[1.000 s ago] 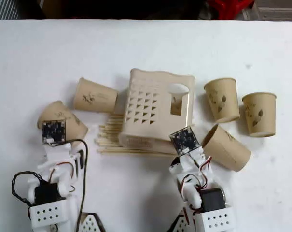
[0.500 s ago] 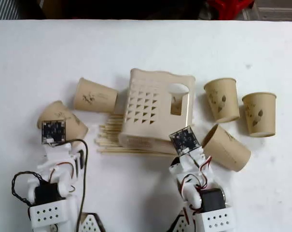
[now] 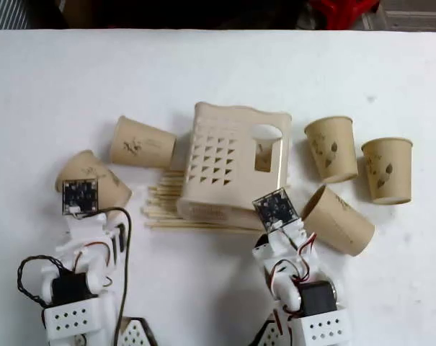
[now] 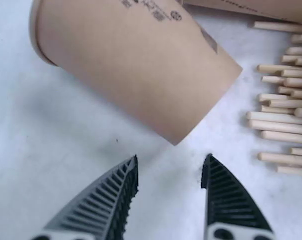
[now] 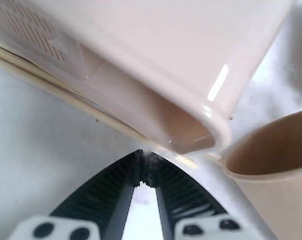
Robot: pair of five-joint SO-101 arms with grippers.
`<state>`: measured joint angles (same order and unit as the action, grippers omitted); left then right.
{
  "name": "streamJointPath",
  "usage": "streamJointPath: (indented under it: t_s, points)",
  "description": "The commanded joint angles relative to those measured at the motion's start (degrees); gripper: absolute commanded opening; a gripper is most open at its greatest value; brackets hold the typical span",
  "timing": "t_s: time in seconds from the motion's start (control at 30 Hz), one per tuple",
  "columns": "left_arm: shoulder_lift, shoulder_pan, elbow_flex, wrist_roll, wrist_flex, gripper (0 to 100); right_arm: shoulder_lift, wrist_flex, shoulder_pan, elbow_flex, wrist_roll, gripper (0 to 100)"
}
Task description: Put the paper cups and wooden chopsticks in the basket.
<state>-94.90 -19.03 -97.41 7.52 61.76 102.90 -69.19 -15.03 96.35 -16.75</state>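
- White table [image 3: 218, 72] seen from overhead; dark room edge along the far side.
- Basket [image 3: 236, 166] lay mid-table, tipped over; perforated wall and handle slot faced up.
- Wooden chopsticks [image 3: 167, 207] lay in a loose flat bundle at the basket's near left edge; some ran under it.
- First paper cup [image 3: 142, 143] on its side just left of the basket; second paper cup [image 3: 95, 179] on its side nearer the left arm, beside the chopstick ends.
- Third paper cup [image 3: 331, 148] and fourth paper cup [image 3: 387, 169] sat close together right of the basket; upright or lying, could not tell.
- Fifth paper cup [image 3: 340, 220] on its side beside the right arm; mouth toward the basket's near right corner.
- Left gripper [image 4: 170, 170]: fingers spread apart, holding nothing; low over the table just short of the second paper cup, not touching.
- Right gripper [image 5: 147, 175]: fingertips drawn together, nothing seen between them; at the basket's near corner beside a protruding chopstick; contact unclear.
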Motion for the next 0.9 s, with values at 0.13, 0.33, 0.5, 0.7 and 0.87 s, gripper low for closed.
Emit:
streamJointPath:
  t_s: [0.13,0.33,0.5,0.7,0.87]
  points:
    - [-0.04,-0.48,0.26,0.18,0.18,21,0.40,-0.66,-0.13,0.44,0.18,1.9]
    - [-0.04,-0.48,0.26,0.18,0.18,21,0.40,-0.66,-0.13,0.44,0.35,1.9]
    - [-0.04,-0.48,0.26,0.18,0.18,21,0.40,-0.40,-3.12,0.44,0.26,2.1]
    - [-0.04,-0.48,0.26,0.18,0.18,21,0.40,-1.10,-8.22,0.44,0.18,1.7]
    - [-0.04,-0.48,0.26,0.18,0.18,21,0.48,7.52,1.10,-1.32,0.18,1.7]
